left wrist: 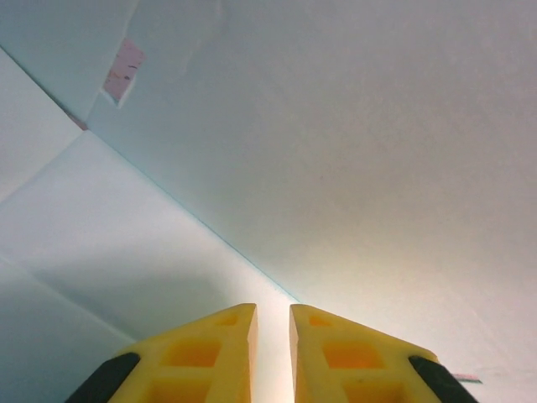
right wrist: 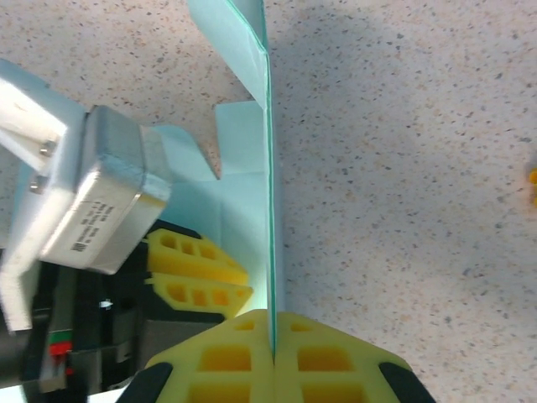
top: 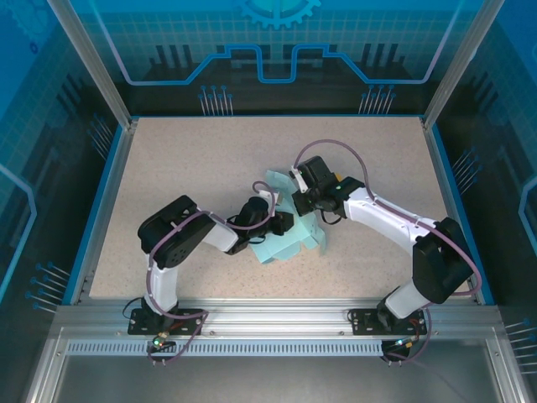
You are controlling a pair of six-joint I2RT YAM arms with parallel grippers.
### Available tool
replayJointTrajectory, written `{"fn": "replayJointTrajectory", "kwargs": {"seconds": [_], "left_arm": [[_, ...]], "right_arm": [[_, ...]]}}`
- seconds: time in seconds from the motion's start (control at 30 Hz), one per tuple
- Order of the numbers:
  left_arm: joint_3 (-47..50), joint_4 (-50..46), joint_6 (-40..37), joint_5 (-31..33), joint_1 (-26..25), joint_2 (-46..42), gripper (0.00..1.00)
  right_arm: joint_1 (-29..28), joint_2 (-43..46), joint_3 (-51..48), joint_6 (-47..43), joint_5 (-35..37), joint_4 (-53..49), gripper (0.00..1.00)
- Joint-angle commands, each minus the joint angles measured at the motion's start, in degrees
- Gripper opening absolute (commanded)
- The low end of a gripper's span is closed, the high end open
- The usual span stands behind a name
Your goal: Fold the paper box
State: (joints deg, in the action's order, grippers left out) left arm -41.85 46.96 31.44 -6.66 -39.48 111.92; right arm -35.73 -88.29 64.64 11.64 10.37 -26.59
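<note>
One box (top: 289, 242), a single teal card sheet. One pink mark (left wrist: 124, 71) on it. Two arms: left arm (top: 180, 235) and right arm (top: 394, 222). Two purple cables, one per arm: left cable (top: 150, 285), right cable (top: 336, 142). Two grippers: left gripper (left wrist: 273, 317), right gripper (right wrist: 273, 327). Four yellow fingers (right wrist: 201, 294) in the right wrist view, two per gripper. One silver camera (right wrist: 101, 189). One orange piece (right wrist: 532, 178). One table (top: 210, 159).

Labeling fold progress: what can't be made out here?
Top view: box centre hidden under both wrists; fold state unclear.
Left wrist view: left gripper too close to box; which panel it faces unclear.
Right wrist view: orange speck cut off by right edge; right gripper hides the box edge it pinches.
</note>
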Motion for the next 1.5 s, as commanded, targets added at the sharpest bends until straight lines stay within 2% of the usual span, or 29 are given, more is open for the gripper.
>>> {"fn": "replayJointTrajectory", "kwargs": {"seconds": [0.0, 0.23, 0.47, 0.73, 0.93, 1.2, 1.47], "left_arm": [[0.93, -3.67, -1.34, 1.62, 0.81, -2.98, 0.24], [1.57, -4.34, -1.69, 1.51, 1.93, -5.93, 0.32], [4.57, -6.36, -2.14, 1.40, 4.29, -12.03, 0.38], [6.75, -22.27, -2.39, 4.97, 9.68, -25.09, 0.42], [4.84, -35.50, -3.11, 6.56, 13.99, -32.06, 0.46], [4.82, -41.33, -3.77, 5.68, 18.44, -37.03, 0.50], [4.51, -44.31, -3.67, 4.86, 20.78, -39.80, 0.52]], "right_arm": [[-0.57, -0.29, 1.59, -3.70, 3.97, -2.54, 0.04], [-0.66, -1.60, 3.89, -8.52, 8.03, -3.41, 0.04], [-2.53, -2.92, 4.79, -15.04, 16.63, -1.80, 0.03], [-7.49, -6.02, 3.35, -23.75, 30.97, 4.76, 0.03], [-9.82, -7.66, -0.10, -32.87, 39.12, 14.15, 0.02], [-11.71, -11.56, -5.32, -45.20, 45.23, 30.70, 0.03], [-11.87, -15.25, -8.63, -52.55, 47.45, 41.02, 0.03]]}}
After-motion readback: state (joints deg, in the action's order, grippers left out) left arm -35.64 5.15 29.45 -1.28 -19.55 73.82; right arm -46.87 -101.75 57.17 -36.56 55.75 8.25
